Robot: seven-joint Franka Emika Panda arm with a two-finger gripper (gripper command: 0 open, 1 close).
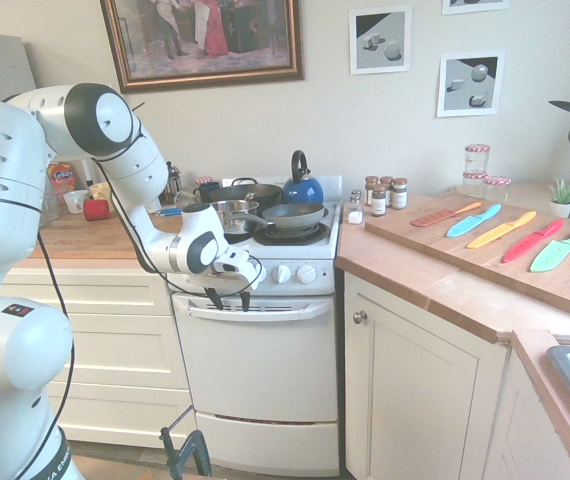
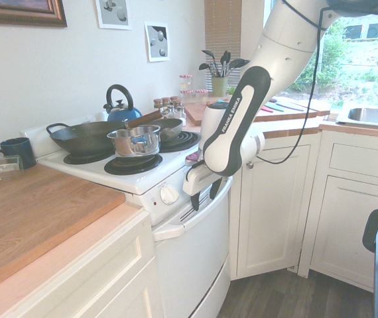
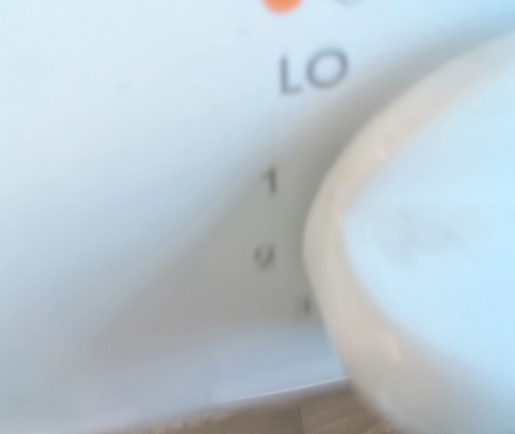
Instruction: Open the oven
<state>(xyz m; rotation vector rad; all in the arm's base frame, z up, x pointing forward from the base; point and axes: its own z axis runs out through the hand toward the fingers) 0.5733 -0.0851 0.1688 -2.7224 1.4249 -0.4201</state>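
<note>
Arm [image 1: 130, 160]: white, reaches from the picture's left in the first exterior view and from the right in the second; bends down at the elbow toward a low wrist.
Forearm [image 2: 232, 129]: slants downward, black band with lettering along it (reads FRANKA EMIKA in the second exterior view).
Wrist [image 1: 197, 252]: turned so the hand points down and slightly forward.
Gripper [image 1: 228, 298]: hangs below the wrist, two dark fingers [image 1: 246, 298] pointing down.
Jaws: spread, a clear gap between the two fingers, nothing held between them.
Wrist view: blurred at close range, shows no part of the fingers.
</note>
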